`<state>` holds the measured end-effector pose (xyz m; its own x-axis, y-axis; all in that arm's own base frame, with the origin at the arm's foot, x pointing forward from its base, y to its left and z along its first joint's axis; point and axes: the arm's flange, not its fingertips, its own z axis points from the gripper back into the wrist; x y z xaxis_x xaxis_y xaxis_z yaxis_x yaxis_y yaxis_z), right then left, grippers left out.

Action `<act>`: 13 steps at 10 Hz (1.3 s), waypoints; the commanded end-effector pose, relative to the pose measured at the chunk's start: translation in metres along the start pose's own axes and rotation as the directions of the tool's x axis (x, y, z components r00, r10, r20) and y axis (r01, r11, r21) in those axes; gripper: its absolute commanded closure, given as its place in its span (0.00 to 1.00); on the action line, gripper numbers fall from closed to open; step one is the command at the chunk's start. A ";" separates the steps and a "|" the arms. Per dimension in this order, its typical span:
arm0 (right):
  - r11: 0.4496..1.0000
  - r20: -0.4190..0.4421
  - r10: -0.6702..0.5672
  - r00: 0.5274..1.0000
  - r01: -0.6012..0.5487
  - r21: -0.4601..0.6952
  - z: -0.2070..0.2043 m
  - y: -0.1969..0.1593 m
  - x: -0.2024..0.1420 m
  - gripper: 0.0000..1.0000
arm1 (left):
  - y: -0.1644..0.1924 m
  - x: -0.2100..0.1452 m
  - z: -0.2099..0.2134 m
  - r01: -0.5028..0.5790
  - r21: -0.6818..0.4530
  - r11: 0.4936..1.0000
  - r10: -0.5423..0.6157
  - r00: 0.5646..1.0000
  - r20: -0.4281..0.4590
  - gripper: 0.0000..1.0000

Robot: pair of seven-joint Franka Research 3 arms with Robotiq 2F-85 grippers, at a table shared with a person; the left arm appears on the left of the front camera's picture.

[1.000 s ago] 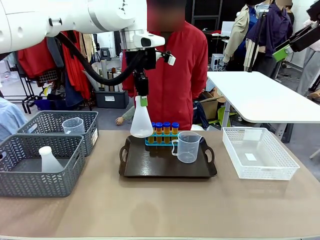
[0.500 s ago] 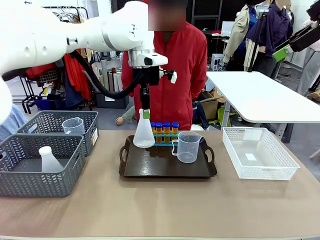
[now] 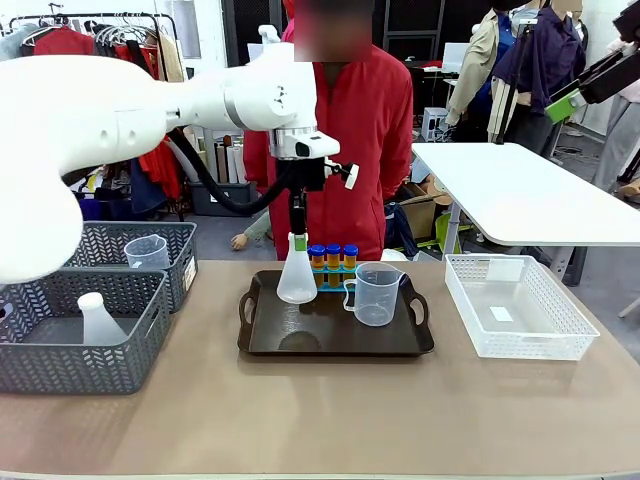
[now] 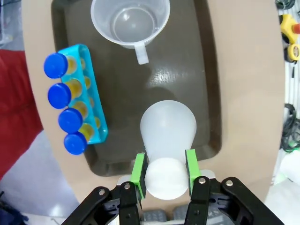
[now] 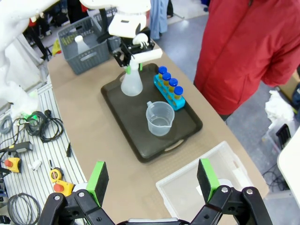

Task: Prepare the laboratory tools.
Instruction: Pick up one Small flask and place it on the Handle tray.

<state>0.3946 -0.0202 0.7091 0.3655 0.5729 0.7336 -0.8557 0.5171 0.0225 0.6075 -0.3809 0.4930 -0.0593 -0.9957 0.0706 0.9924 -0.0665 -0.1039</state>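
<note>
Flask (image 4: 167, 129), apparently unmarked, in left pincer (image 4: 164, 168)

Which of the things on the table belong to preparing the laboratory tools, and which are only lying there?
Belong to the job:
- conical flask, held at its neck by the left gripper
- measuring beaker
- orange tubes in a blue rack
- dark tray

Lying about:
- two grey baskets, holding another flask and beaker
- white basket

White side table (image 3: 530, 195), clothes rack (image 3: 85, 25)
</note>
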 end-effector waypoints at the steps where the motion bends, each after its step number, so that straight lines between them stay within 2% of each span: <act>1: 1.000 0.014 0.006 1.000 -0.006 0.009 0.001 0.001 0.001 0.00 | 0.019 0.015 0.001 0.054 0.018 0.998 -0.053 0.998 -0.023 1.00; 7: 1.000 0.014 0.006 1.000 -0.006 0.009 0.001 0.001 0.001 0.00 | 0.022 0.027 -0.048 0.073 0.082 0.994 -0.071 0.997 -0.028 1.00; 9: 1.000 0.014 0.006 1.000 -0.006 0.009 0.001 0.001 0.001 0.00 | 0.022 0.029 -0.054 0.071 0.068 0.995 -0.069 0.997 -0.040 1.00; 13: 1.000 0.014 0.006 1.000 -0.006 0.009 0.001 0.001 0.001 0.00 | 0.016 0.018 -0.060 0.038 0.062 0.997 -0.038 0.999 -0.004 1.00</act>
<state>0.3947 -0.0202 0.7091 0.3655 0.5729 0.7336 -0.8557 0.5170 0.0225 0.6257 -0.4131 0.4317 -0.1132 -0.9918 0.0590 0.9920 -0.1161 -0.0487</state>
